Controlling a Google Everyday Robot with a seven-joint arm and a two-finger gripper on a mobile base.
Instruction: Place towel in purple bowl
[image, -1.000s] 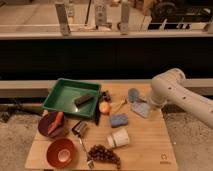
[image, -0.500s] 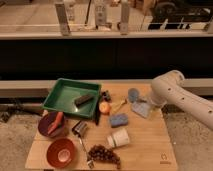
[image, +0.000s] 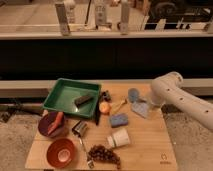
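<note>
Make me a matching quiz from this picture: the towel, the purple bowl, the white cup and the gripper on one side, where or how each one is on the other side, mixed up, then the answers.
Things:
1. towel
2. purple bowl
3. white cup
4. gripper

Places or states:
A. lying on its side near the front of the table
B. holds a long orange-red thing
C. at the end of the white arm, right at the towel
D. flat on the table beside the blue sponge, in no bowl

Pairs: 1-D, 2-B, 3-A, 4-C.
</note>
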